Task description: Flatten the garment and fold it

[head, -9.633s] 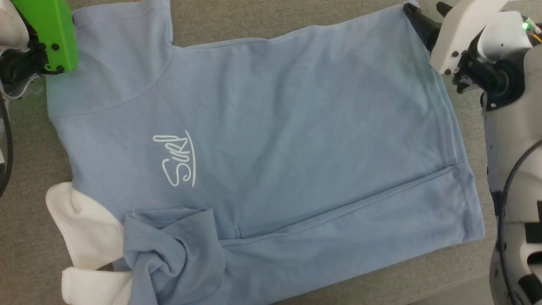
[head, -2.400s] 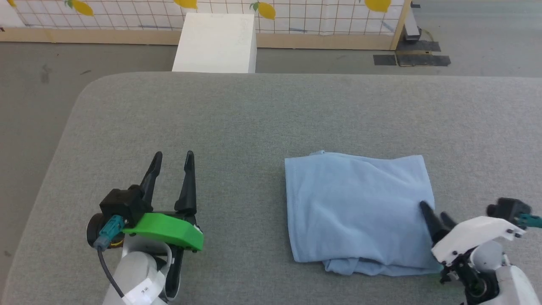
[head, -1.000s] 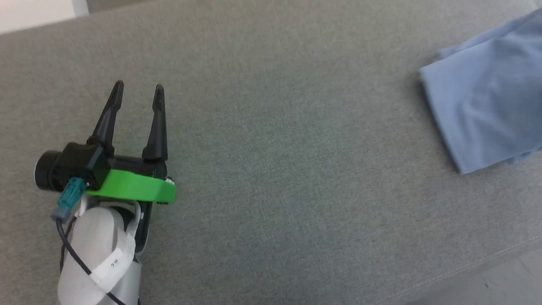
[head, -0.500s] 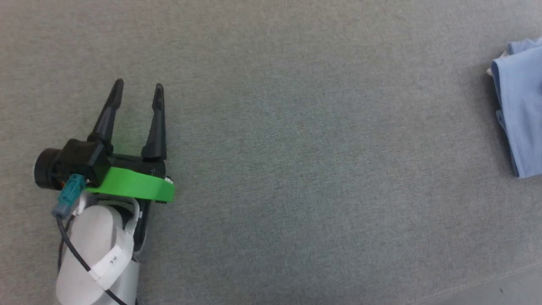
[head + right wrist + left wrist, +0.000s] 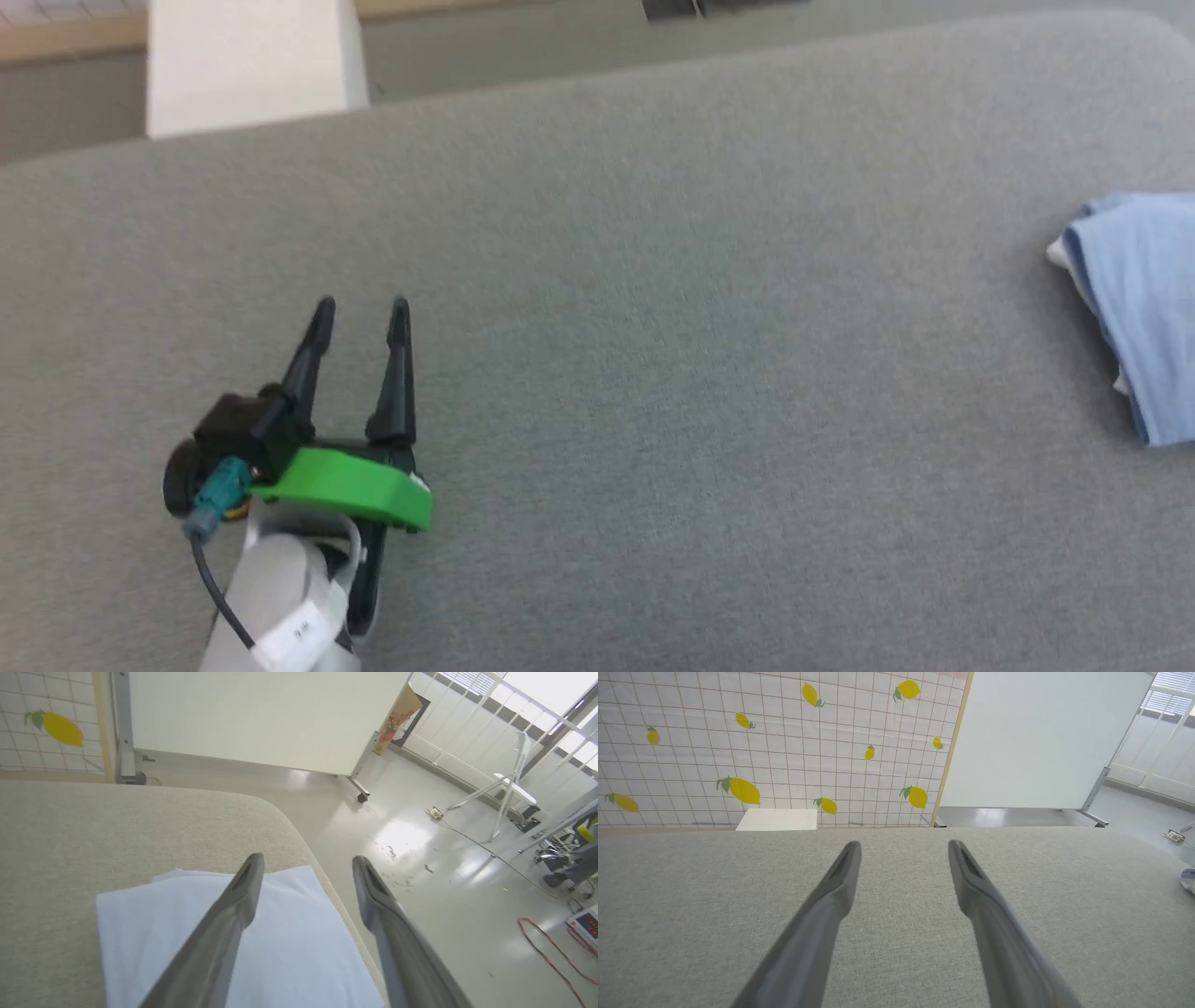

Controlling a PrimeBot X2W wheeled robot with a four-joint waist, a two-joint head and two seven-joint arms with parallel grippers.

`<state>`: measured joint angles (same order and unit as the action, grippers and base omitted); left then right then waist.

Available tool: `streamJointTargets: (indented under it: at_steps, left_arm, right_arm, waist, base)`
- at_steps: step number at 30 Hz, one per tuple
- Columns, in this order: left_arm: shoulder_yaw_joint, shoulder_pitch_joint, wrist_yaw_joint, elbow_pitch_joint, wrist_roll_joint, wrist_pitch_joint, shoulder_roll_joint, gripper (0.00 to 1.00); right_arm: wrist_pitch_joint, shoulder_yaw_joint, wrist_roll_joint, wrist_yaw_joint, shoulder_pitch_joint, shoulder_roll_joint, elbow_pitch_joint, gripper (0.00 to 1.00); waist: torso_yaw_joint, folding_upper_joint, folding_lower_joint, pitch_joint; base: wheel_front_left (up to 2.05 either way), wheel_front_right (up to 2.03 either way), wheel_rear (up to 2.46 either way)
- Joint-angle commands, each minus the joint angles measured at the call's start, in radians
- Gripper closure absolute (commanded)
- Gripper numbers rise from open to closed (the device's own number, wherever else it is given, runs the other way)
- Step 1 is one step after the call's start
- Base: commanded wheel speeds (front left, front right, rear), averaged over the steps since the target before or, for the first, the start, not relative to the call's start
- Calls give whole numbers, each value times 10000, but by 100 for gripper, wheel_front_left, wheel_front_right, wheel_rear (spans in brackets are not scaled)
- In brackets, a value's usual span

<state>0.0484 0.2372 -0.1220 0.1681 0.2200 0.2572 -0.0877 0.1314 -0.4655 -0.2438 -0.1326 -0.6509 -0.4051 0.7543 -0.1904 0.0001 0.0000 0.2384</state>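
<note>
Right gripper (image 5: pixel 306 863) newly wide over garment (image 5: pixel 289 933)

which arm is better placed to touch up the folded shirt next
Right. The right end effector hangs open over the folded garment near the table edge, while the left end effector sits open over the table, well away from the garment.

We see the garment (image 5: pixel 1134 308) folded into a compact light blue bundle. It lies flat on the grey table (image 5: pixel 653 280) at the right edge of our head view, cut off there, with slivers of white at its left side. From our right wrist view it (image 5: pixel 299 952) reads as a smooth rectangle near the table's rounded corner.
</note>
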Motion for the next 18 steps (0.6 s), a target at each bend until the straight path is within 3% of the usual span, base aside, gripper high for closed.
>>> streamJointTargets:
  at_steps: [1,5,10,18]
  left_arm:
    - [5,-207,18,77,5,43,66,0]
    - [227,-508,-3,386,-17,44,170,0]
    - [338,-688,-14,680,68,44,262,0]
    - [588,-954,-12,993,136,45,346,0]
  right_arm:
    - [256,262,399,19,250,128,-27,0]
    - [793,1069,1543,19,1105,468,-668,0]
    - [1093,1902,2825,19,2687,1349,-2725,0]
    - [627,2609,3163,19,5374,3021,-6167,0]
  waist:
    - [683,-1,0,-1317]
    - [1124,-1,0,-1862]
    - [1652,-1,0,-2272]
    - [2315,-1,0,-2725]
  base:
    - [0,0,0]
    - [0,0,0]
    - [0,0,0]
    - [0,0,0]
